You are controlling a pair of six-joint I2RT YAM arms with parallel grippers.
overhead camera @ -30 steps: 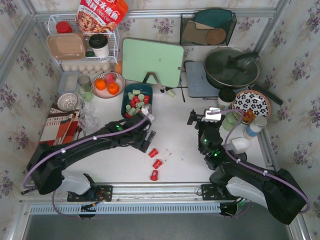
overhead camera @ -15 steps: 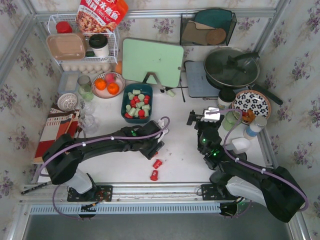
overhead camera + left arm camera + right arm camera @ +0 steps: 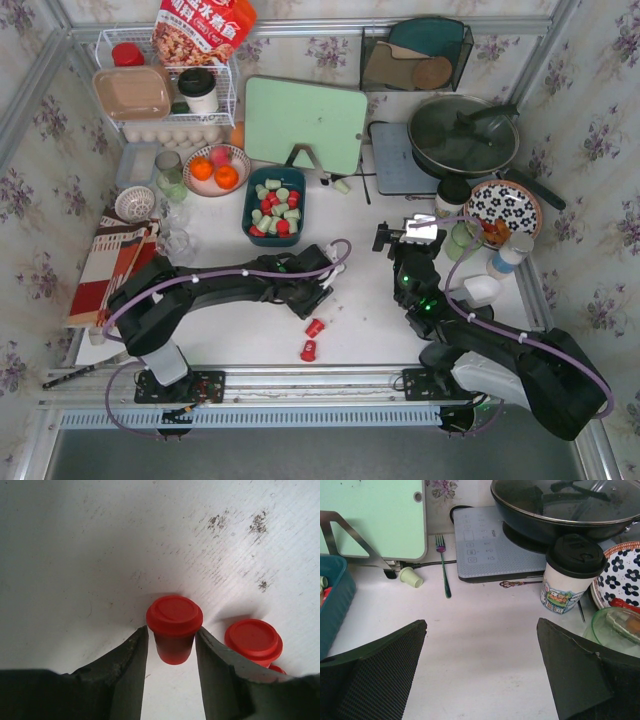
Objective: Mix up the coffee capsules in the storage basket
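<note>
1. Straddles a red capsule on the surface with the narrowed left end effector; cannot tell whether gripped.
2. Leaves a second red capsule just beside.
3. Holds the right end effector wide, empty.
4. Finds red and green coffee capsules inside the storage basket.

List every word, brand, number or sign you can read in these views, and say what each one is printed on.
"Haier": small grey print on the induction hob, just legible in the right wrist view.
Control symbols on the same hob: too small to read.
Large white Chinese characters on the red bag at the top of the overhead view: blurred and cut by the frame edge, not readable.
Lidded cup: cartoon print only, no legible words.
</note>
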